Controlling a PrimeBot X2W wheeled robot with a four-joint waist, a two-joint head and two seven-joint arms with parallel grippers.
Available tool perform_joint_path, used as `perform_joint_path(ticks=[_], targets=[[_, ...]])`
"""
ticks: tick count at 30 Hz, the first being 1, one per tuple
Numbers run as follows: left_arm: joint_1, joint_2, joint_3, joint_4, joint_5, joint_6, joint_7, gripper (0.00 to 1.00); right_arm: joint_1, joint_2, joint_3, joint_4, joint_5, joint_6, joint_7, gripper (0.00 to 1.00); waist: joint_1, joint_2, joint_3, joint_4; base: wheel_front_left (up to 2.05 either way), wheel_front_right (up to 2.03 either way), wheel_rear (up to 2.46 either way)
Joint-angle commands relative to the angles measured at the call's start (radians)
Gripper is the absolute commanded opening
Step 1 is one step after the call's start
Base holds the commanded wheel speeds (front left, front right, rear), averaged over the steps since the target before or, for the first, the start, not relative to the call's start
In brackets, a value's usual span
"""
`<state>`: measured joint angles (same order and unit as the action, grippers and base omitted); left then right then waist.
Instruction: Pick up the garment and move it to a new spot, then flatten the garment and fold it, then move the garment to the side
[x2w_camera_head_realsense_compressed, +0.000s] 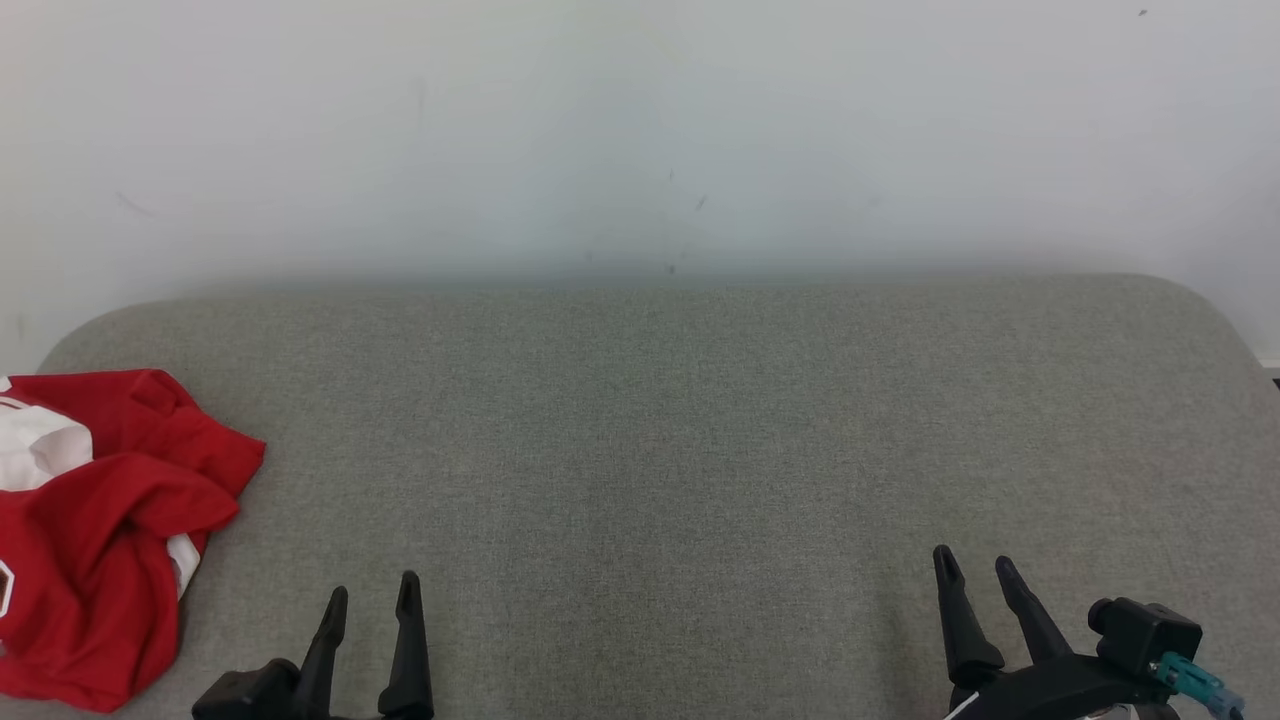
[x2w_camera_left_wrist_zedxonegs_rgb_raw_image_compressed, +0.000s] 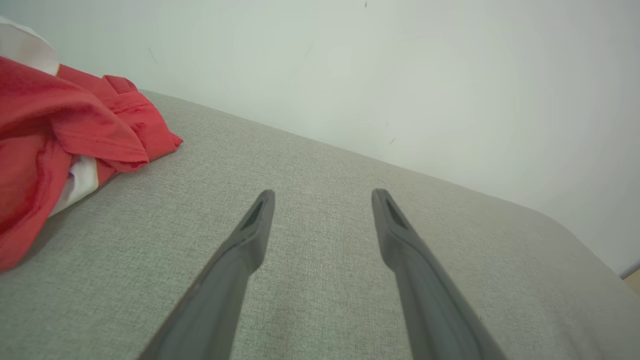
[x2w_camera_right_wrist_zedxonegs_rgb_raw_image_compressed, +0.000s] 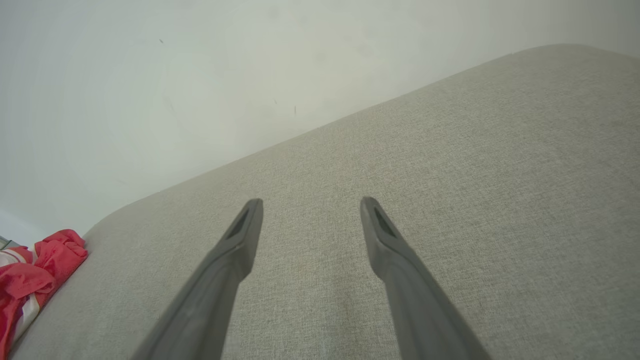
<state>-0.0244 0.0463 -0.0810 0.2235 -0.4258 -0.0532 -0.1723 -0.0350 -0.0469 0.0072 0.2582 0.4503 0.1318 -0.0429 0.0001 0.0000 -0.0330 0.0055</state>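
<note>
A crumpled red and white garment (x2w_camera_head_realsense_compressed: 100, 520) lies at the left edge of the grey fabric surface (x2w_camera_head_realsense_compressed: 660, 440). It also appears at the left of the left wrist view as the garment (x2w_camera_left_wrist_zedxonegs_rgb_raw_image_compressed: 60, 140) and far off in the right wrist view's lower left corner as the garment (x2w_camera_right_wrist_zedxonegs_rgb_raw_image_compressed: 30, 280). My left gripper (x2w_camera_head_realsense_compressed: 372, 595) stands open near the front edge, to the right of the garment and apart from it; its fingers frame bare fabric at the left gripper (x2w_camera_left_wrist_zedxonegs_rgb_raw_image_compressed: 322, 196). Far to the right, my right gripper (x2w_camera_head_realsense_compressed: 972, 560) is open over bare fabric, seen close as the right gripper (x2w_camera_right_wrist_zedxonegs_rgb_raw_image_compressed: 310, 204).
A pale wall (x2w_camera_head_realsense_compressed: 640, 130) rises right behind the grey surface. The surface has rounded far corners on both sides, with wide bare fabric between and beyond the two grippers.
</note>
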Motion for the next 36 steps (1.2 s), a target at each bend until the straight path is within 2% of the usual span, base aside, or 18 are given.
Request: perform_joint_path(ticks=[1, 36], targets=[[0.000, 0.005, -0.002, 0.000, 0.020, -0.003, -0.008, 1.00, 0.004, -0.004, 0.002, -0.009, -0.022, -0.001, 0.002, 1.00, -0.0001, 0.0000, -0.001, 0.000, 0.00, 0.00, 0.00], [0.024, 0.006, -0.035, 0.028, 0.259, 0.017, -0.087, 1.00, 0.012, -0.005, 0.009, 0.022, -0.271, -0.002, -0.026, 1.00, -0.0001, 0.0000, -0.021, 0.004, 0.00, 0.00, 0.00]])
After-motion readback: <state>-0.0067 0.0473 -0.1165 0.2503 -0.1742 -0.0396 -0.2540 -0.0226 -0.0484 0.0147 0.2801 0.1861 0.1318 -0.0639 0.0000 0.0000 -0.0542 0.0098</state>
